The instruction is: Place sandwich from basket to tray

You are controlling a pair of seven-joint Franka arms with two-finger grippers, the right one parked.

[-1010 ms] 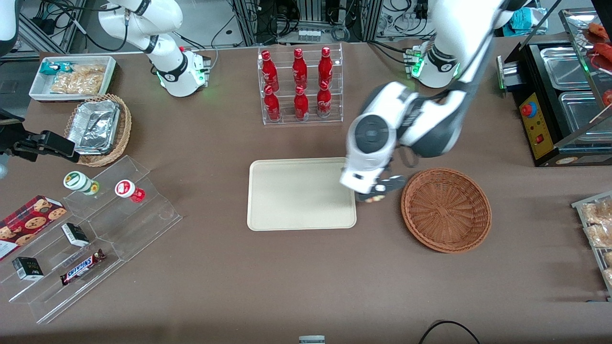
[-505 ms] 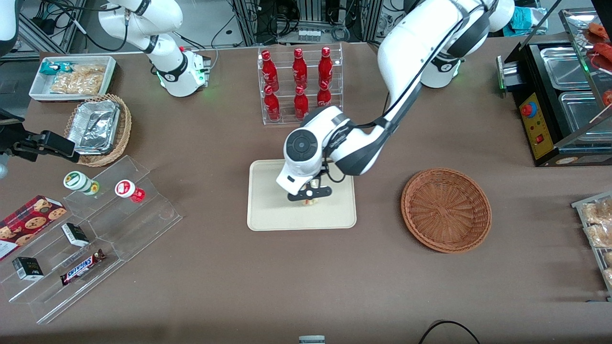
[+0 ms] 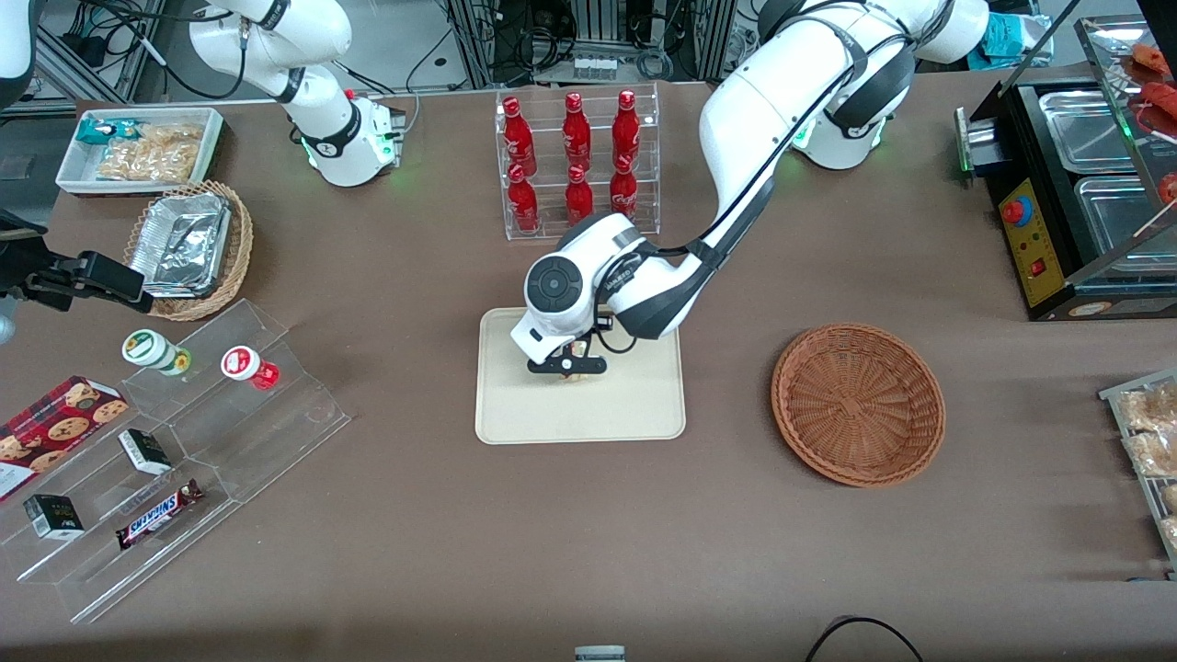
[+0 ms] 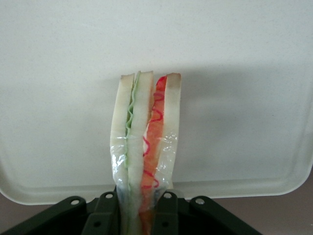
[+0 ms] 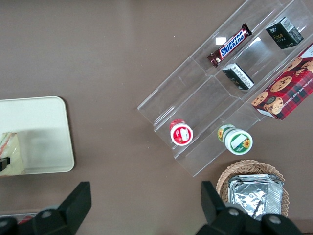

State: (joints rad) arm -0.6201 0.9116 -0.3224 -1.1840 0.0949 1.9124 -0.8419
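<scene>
Brown cloth covers the counter you are working over, with a clear acrylic rack of red bottles standing farther from the front camera than the flat cream-coloured plastic tray. Your left arm's gripper hangs low over that tray, roughly over its middle, and its dark fingers are clamped on the wedge-shaped white-bread sandwich. In the wrist view you see the sandwich held edge-on, its clear wrapping bunched where the fingers pinch it, green filling on one side and red-orange on the other, with the cream tray surface underneath; you cannot tell whether the tip touches the tray. From the front you see only a sliver of pale bread under the gripper. The wide round reddish-brown wicker basket sits on the counter toward the working arm's end, well apart from the tray. Toward the parked arm's end, a clear stepped display shelf holds small snack items.
</scene>
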